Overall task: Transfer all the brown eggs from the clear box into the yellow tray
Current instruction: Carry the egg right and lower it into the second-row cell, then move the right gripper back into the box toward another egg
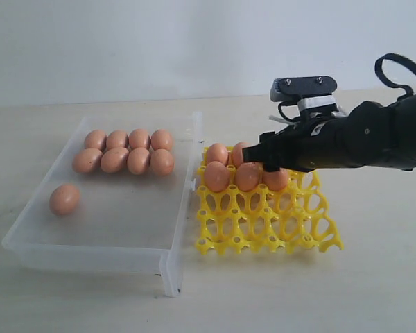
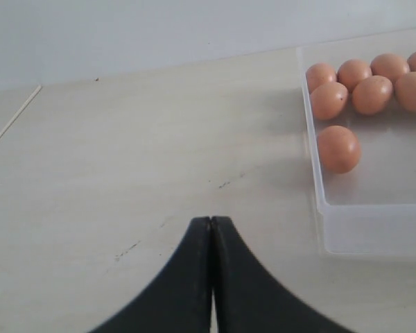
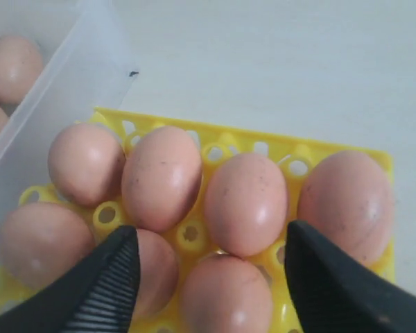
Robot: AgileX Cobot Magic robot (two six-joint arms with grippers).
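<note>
Pale table (image 1: 374, 277), yellow tray (image 3: 239, 139): your right pincer (image 3: 209, 229) hangs spread above the seated brown eggs (image 3: 225, 298). Lift straight up without nudging neighbours (image 3: 244, 201); left pincer (image 2: 211, 222) sits pressed together.

**Arm masks the tray's far cells**

In the exterior view the right arm (image 1: 353, 139) covers the yellow tray's (image 1: 263, 225) cells behind the right pincer (image 1: 255, 157), so the brown eggs (image 1: 217, 176) there cannot be counted. Between the pincer's fingers, the right wrist view's edge crops the nearest eggs.
</note>
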